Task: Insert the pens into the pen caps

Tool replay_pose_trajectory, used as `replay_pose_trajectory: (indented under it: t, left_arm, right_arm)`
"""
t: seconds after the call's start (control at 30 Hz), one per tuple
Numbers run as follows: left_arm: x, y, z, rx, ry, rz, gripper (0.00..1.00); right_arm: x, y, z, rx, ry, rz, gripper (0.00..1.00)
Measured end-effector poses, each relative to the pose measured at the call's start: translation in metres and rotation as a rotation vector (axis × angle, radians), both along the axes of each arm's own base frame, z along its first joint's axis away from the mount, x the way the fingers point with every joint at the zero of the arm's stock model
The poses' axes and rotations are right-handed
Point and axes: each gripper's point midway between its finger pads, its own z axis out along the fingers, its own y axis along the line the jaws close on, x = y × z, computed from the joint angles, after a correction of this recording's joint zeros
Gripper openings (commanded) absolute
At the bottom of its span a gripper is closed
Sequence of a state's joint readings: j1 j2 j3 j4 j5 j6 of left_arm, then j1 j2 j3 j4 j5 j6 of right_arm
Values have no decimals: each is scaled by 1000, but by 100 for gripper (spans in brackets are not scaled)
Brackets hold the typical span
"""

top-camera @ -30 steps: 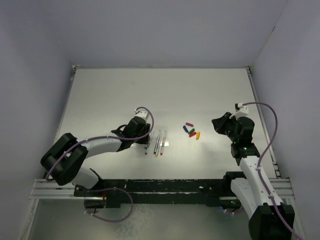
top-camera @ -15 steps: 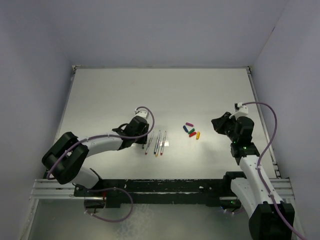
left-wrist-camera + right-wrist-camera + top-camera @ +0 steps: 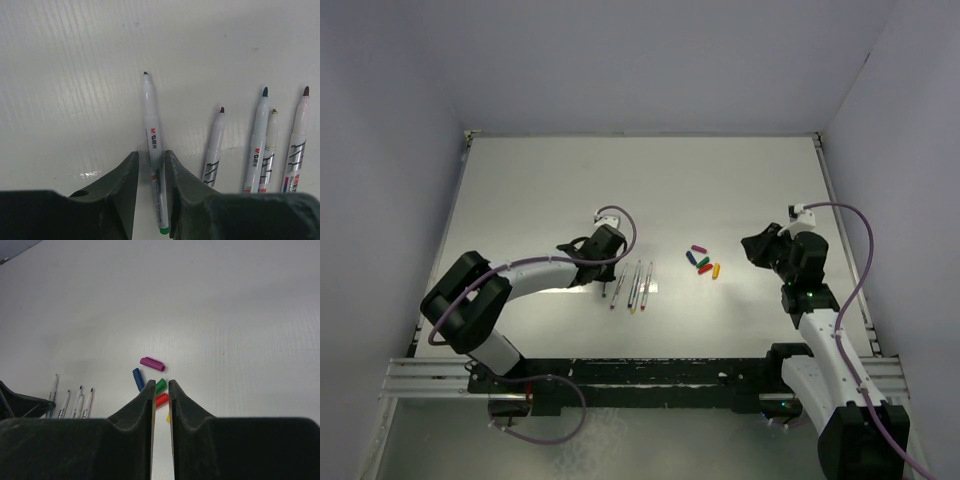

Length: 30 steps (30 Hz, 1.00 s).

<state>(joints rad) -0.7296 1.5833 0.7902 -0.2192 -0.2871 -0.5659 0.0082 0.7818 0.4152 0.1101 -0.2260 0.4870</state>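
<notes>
Five white pens lie side by side near the table's middle [image 3: 632,285]. My left gripper [image 3: 150,153] is low over the leftmost pen [image 3: 151,125], the one with a green end. The jaws straddle that pen's rear half, open, with a thin gap still showing on its left side. The pen rests on the table. The pen caps lie in a cluster [image 3: 703,262]: purple [image 3: 151,361], blue [image 3: 138,379], green [image 3: 161,385], red [image 3: 162,399] and a sliver of yellow [image 3: 168,417]. My right gripper [image 3: 160,382] hovers to the right of them, open by a narrow slit, holding nothing.
The other pens [image 3: 259,135] lie just right of the left gripper, tips pointing away from it. White table surface [image 3: 640,190] stretches behind the pens and caps to the back wall. A raised rim [image 3: 840,230] runs along the right edge.
The left arm has shifted a little right and forward over the leftmost pen, and its jaws have narrowed around it. The right arm has barely moved.
</notes>
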Motion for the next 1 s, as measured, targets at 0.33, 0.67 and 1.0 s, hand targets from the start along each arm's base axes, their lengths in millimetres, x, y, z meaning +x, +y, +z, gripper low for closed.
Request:
replay_pose_trajectory:
  t: [0.33, 0.67, 1.0]
  left_arm:
    - [-1, 2, -2, 16, 7, 34, 22]
    - [-13, -1, -3, -39, 17, 53, 34]
    - [-20, 1, -8, -50, 46, 93, 10]
  right_arm:
    - [2, 0, 7, 1, -14, 0, 19]
    - [4, 0, 11, 1, -19, 0, 19]
    - [5, 0, 9, 4, -12, 1, 19]
